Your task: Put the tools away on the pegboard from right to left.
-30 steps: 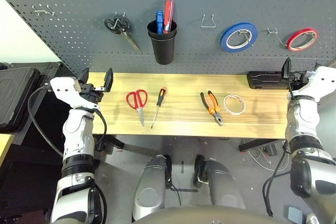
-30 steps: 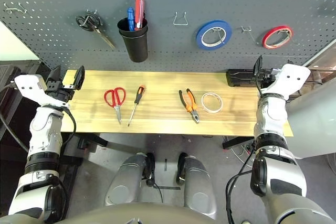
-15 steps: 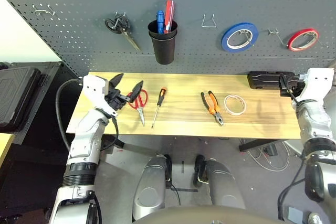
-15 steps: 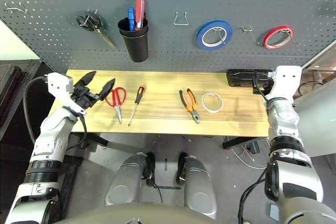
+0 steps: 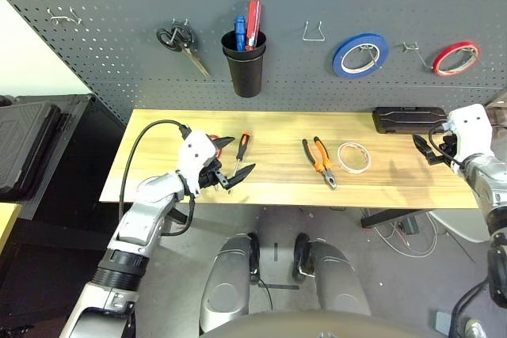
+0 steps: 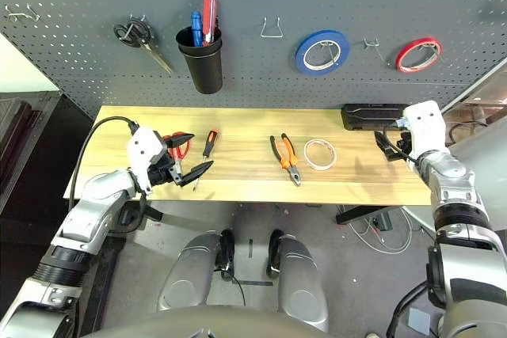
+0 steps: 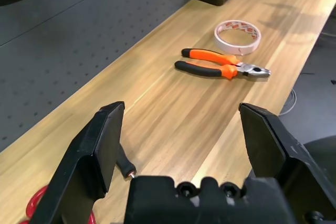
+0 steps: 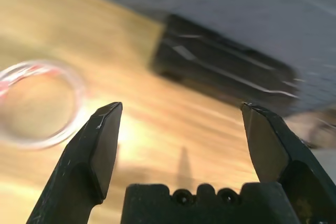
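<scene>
The left gripper [image 5: 230, 159] hangs well above the wooden table [image 5: 277, 191] with its 2 black fingers spread wide, grasping nothing. In the head views it covers most of the red-handled scissors [image 6: 179, 146]; its wrist view shows only a bit of red loop [image 7: 39, 205] just below 1 finger. The screwdriver [image 5: 241, 150] lies just beyond these fingers, long axis running from the pegboard [image 5: 119, 45] side toward the table's near edge, handle toward the board.

The pliers [image 7: 219, 66] lie farther out in front of the left gripper, well apart from it. Their long axis runs near to far, orange handles toward the board, jaws toward the near edge. The white tape roll [image 7: 237, 34] lies flat just beside them.

The right gripper [image 6: 394, 146] is also wide open and empty, above the right end of the table. Its wrist view shows the tape roll [image 8: 39, 103] ahead and a black box [image 8: 220, 77] beside it, blurred.
</scene>
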You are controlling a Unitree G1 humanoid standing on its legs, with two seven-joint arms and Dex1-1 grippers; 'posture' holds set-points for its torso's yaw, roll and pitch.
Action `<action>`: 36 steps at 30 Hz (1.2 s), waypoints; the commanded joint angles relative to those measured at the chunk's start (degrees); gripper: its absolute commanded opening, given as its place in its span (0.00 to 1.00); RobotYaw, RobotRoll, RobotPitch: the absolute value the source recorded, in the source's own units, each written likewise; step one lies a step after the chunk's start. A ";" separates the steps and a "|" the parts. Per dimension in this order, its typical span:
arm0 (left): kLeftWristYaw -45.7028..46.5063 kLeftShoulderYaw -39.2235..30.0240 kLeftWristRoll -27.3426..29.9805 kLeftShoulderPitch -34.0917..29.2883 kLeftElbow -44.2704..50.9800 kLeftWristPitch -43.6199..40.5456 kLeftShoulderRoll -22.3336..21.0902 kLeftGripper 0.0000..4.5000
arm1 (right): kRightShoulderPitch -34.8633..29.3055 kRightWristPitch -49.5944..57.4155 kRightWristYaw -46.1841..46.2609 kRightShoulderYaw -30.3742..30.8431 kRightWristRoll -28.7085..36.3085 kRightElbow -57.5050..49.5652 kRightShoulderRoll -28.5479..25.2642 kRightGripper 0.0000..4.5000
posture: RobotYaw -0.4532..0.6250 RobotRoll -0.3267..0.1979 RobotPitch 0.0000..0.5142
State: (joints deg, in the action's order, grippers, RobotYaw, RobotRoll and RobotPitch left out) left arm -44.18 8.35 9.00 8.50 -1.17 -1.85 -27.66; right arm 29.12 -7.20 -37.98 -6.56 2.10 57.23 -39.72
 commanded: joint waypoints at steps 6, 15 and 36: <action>-0.92 1.88 -2.38 -1.53 -0.18 0.89 -0.29 0.99 | 4.44 -2.15 -13.66 9.83 -7.14 1.98 -1.20 1.00 | 0.58 0.62 0.43; -0.31 1.50 -1.94 -6.56 6.21 -2.38 -1.39 0.99 | 12.54 -2.42 -17.74 17.41 -14.15 9.34 2.37 1.00 | 0.61 0.62 0.57; 2.62 -0.64 -1.03 -12.26 16.45 -9.55 -2.21 1.00 | 17.33 -0.88 -12.82 24.89 -24.19 18.12 10.36 0.91 | 0.70 0.62 0.68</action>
State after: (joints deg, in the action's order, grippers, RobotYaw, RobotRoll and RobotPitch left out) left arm -41.60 7.72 7.75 -2.45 14.04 -10.71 -29.49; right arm 47.39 -9.14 -51.27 17.39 -21.04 73.60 -29.75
